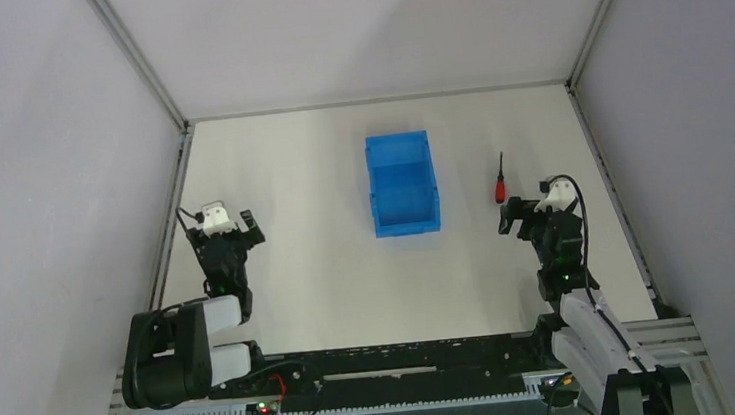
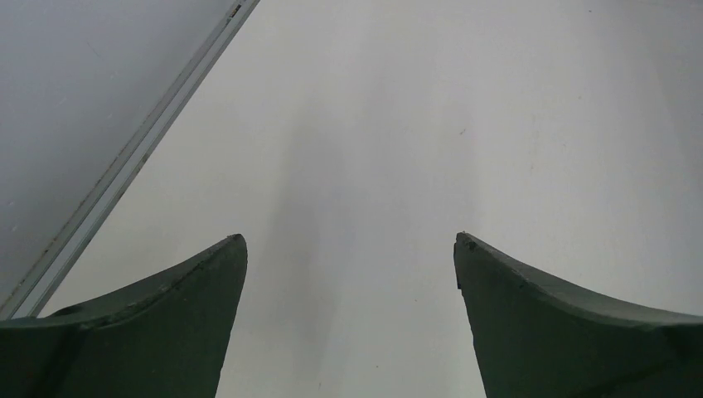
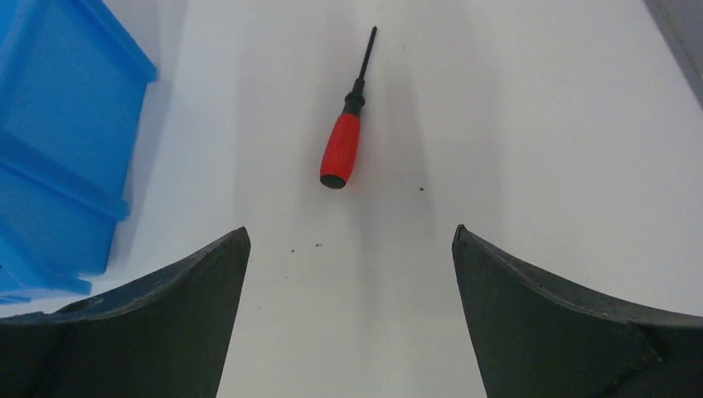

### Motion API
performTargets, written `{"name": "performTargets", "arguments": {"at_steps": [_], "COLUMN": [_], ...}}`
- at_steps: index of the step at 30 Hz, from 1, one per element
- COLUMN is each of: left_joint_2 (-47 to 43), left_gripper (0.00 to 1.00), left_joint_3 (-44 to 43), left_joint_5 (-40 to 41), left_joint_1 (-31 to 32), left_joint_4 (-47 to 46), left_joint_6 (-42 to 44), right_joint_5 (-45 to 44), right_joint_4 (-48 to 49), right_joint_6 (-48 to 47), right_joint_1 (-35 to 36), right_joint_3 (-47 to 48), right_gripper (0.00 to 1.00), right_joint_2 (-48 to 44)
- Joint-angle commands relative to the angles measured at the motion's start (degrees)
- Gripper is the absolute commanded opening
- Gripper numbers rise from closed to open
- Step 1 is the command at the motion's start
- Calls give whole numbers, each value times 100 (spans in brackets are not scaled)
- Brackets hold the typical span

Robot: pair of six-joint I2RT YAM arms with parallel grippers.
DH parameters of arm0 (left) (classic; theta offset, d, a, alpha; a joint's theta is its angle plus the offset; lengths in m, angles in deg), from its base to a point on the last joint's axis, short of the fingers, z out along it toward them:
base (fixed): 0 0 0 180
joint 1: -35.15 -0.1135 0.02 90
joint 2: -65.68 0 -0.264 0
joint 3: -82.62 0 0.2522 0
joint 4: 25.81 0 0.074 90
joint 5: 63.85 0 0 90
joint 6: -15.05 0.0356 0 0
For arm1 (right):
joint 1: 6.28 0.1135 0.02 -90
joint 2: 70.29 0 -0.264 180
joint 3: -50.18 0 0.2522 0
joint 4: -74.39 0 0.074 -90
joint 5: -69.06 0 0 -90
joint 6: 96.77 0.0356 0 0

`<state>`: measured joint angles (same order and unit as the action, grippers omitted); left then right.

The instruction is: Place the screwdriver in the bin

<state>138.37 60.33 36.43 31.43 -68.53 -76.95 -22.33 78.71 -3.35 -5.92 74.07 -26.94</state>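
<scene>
Top external: bin (image 1: 372, 182) stands on the table (image 1: 290, 174) at centre; screwdriver (image 1: 499, 180) lies flat to its right, apart from it, not inside. Left wrist: left gripper (image 2: 351, 240) spread wide over the white table, holding nothing. Right wrist: right gripper (image 3: 351, 232) likewise spread and unladen, screwdriver just ahead with its red handle nearest and shaft pointing away, bin at the left edge.

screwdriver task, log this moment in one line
screwdriver: on table, right of bin, not held | right tool: open, just short of handle | left tool: open, empty
</scene>
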Motion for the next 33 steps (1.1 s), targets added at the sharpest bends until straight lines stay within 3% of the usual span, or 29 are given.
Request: {"name": "performTargets", "arguments": {"at_steps": [1, 8, 13, 19, 24, 33], "left_joint_2": [-61, -62, -61, -64, -64, -61], "left_gripper": [100, 100, 100, 100, 100, 100], "left_joint_3": [-248, -250, -246, -245, -250, -248], "left_joint_5": [-32, -30, -35, -33, -35, -30], "left_joint_1": [12, 13, 11, 8, 8, 12], "left_joint_4": [-397, -398, -398, -398, -398, -398], "left_joint_6": [32, 32, 31, 26, 30, 27], "right_joint_5": [-64, -110, -271, -300, -702, -847], "right_joint_4": [340, -325, -2308, -4421, -5109, -5053], "right_joint_6": [142, 308, 673, 986, 832, 585], "right_joint_1": [-1, 0, 0, 35, 218, 208], "right_joint_3": [15, 685, 2372, 4659, 5773, 6641], "right_gripper": [100, 100, 100, 100, 100, 97], "right_joint_2": [-149, -11, 632, 2247, 3708, 5755]}}
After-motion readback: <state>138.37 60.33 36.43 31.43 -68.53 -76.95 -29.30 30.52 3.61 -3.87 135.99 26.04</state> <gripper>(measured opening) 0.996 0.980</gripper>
